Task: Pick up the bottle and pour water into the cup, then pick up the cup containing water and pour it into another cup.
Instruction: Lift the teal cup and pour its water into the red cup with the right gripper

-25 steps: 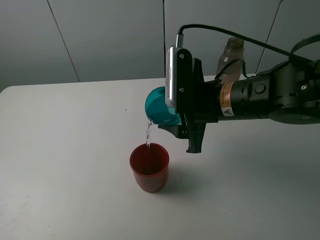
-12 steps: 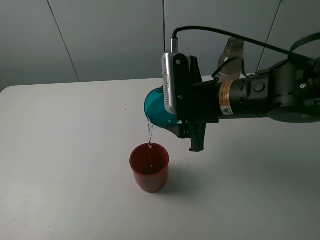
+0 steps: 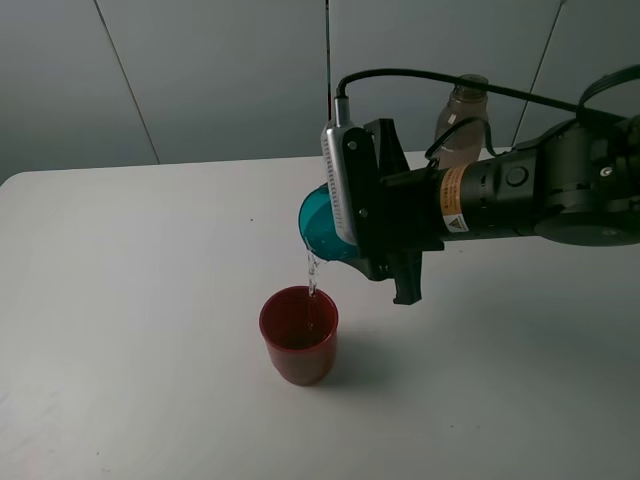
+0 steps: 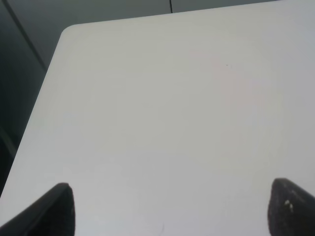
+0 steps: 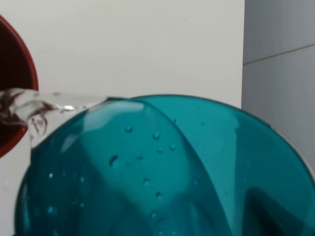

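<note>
In the exterior high view the right gripper [image 3: 345, 245] pinches the teal-blue translucent plastic cup [image 3: 322, 225] between its fingers, lifted clear of the white tabletop [image 3: 150, 300] and tipped onto its side with the mouth facing away from the arm. A thin water stream [image 3: 313, 275] falls from its lip into the dark red translucent plastic cup [image 3: 299, 335], which stands upright on the tabletop just below. The stream seems to enter nearer the red cup's far rim than its middle, so a good pour means bringing the lip a touch more over the centre, raising the tilt slowly so the flow stays thin, holding the grip firm and staying above the rim so the red cup is not knocked. The tall smoky grey-brown translucent plastic bottle [image 3: 462, 120] stands upright behind the arm, near the tabletop's far edge, well apart from both cups. A yellow sticker [image 3: 452, 200] on the arm carries a warning triangle and small print that is too small to read; nothing else is readable. In the left wrist view the left gripper [image 4: 170, 216] hangs over bare tabletop, its two dark fingertips spread wide and holding nothing. In the right wrist view the teal cup fills most of the picture, droplets on its wall, water spilling off its lip toward the red cup's rim; the gripper fingers themselves are not shown here, and no writing appears.
</note>
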`<control>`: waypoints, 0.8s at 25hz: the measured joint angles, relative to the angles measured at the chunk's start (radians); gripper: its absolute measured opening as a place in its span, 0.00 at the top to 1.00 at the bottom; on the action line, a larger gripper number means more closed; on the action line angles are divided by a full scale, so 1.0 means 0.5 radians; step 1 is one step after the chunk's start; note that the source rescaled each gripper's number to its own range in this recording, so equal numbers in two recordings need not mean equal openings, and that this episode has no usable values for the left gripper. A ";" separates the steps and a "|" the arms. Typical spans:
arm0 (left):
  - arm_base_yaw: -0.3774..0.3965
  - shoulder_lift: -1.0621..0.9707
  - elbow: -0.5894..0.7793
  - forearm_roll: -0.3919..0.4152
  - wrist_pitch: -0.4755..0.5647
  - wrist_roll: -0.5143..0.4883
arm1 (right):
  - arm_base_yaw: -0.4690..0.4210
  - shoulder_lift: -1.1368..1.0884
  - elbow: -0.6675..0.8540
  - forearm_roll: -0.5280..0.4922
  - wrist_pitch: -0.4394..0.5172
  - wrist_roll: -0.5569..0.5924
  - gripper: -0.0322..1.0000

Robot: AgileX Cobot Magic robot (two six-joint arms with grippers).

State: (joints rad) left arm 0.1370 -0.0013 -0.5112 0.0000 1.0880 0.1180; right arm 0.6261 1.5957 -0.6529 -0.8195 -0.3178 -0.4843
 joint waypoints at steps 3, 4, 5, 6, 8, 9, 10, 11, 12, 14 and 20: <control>0.000 0.000 0.000 0.000 0.000 0.000 | 0.000 0.000 0.000 0.000 0.000 0.000 0.91; 0.000 0.000 0.000 0.000 0.000 0.000 | 0.000 0.000 0.000 0.000 0.000 -0.004 0.91; 0.000 0.000 0.000 0.000 0.000 0.000 | 0.000 0.000 0.000 0.000 0.000 -0.004 0.91; 0.000 0.000 0.000 0.000 0.000 0.000 | 0.000 0.000 0.000 0.000 0.000 -0.008 0.91; 0.000 0.000 0.000 0.000 0.000 0.000 | 0.005 0.000 0.000 0.000 0.000 -0.024 0.91; 0.000 0.000 0.000 0.000 0.000 0.000 | 0.005 0.000 0.000 0.000 0.000 -0.044 0.91; 0.000 0.000 0.000 0.000 0.000 0.000 | 0.007 0.000 0.000 0.000 0.000 -0.059 0.91; 0.000 0.000 0.000 0.000 0.000 0.000 | 0.010 0.000 -0.008 -0.003 0.000 -0.068 0.91; 0.000 0.000 0.000 0.000 0.000 0.000 | 0.012 0.000 -0.013 -0.003 0.000 -0.081 0.91; 0.000 0.000 0.000 0.000 0.000 0.000 | 0.015 0.000 -0.021 -0.007 0.000 -0.114 0.91; 0.000 0.000 0.000 0.000 0.000 0.000 | 0.027 0.000 -0.021 -0.007 0.000 -0.260 0.91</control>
State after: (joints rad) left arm 0.1370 -0.0013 -0.5112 0.0000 1.0880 0.1180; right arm 0.6398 1.5957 -0.6634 -0.8232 -0.3178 -0.6145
